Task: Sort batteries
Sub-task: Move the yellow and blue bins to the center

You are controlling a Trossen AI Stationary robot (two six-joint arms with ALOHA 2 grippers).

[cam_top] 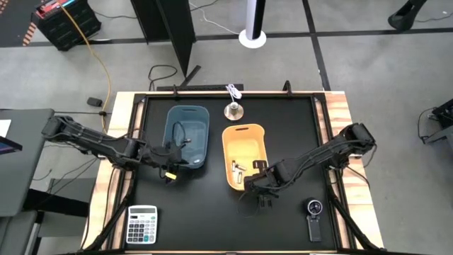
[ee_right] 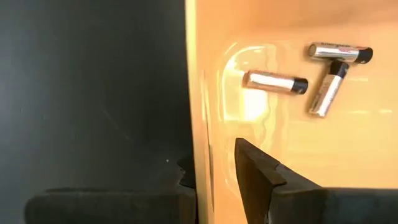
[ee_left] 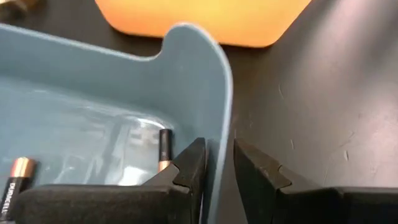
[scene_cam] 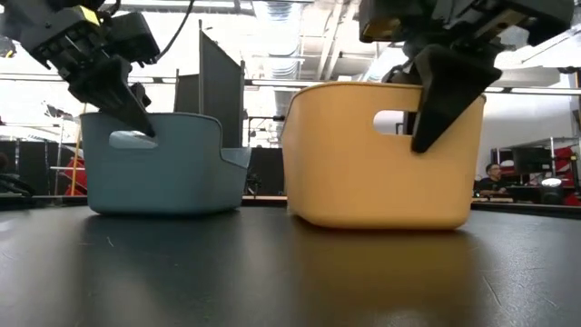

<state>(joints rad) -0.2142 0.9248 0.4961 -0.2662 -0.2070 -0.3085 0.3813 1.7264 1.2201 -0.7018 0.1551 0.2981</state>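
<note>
A blue bin [cam_top: 187, 137] and a yellow bin [cam_top: 244, 152] stand side by side on the black table. Two dark, copper-ended batteries [ee_left: 164, 146] [ee_left: 15, 180] lie on the blue bin's floor. Three slender silvery batteries [ee_right: 273, 81] [ee_right: 339, 52] [ee_right: 326, 89] lie on the yellow bin's floor. My left gripper [cam_top: 170, 160] [ee_left: 219, 158] is shut on the blue bin's near end wall. My right gripper [cam_top: 258, 182] [ee_right: 214, 168] is shut on the yellow bin's near end wall, one finger [ee_right: 255, 174] inside and the other outside. My left gripper pinches the blue bin's near end wall [ee_left: 217, 143] toward its left corner, one finger [ee_left: 189, 165] inside the bin and one [ee_left: 252, 165] outside. The fingers come from above, slanting down. The bin stands flat on the table.
A calculator [cam_top: 142, 224] lies at the near left corner. A black device with a round dial [cam_top: 314, 214] lies near right. A small metal bell with a white cord [cam_top: 233, 108] stands beyond the yellow bin. A person [scene_cam: 495, 177] sits far off in the room.
</note>
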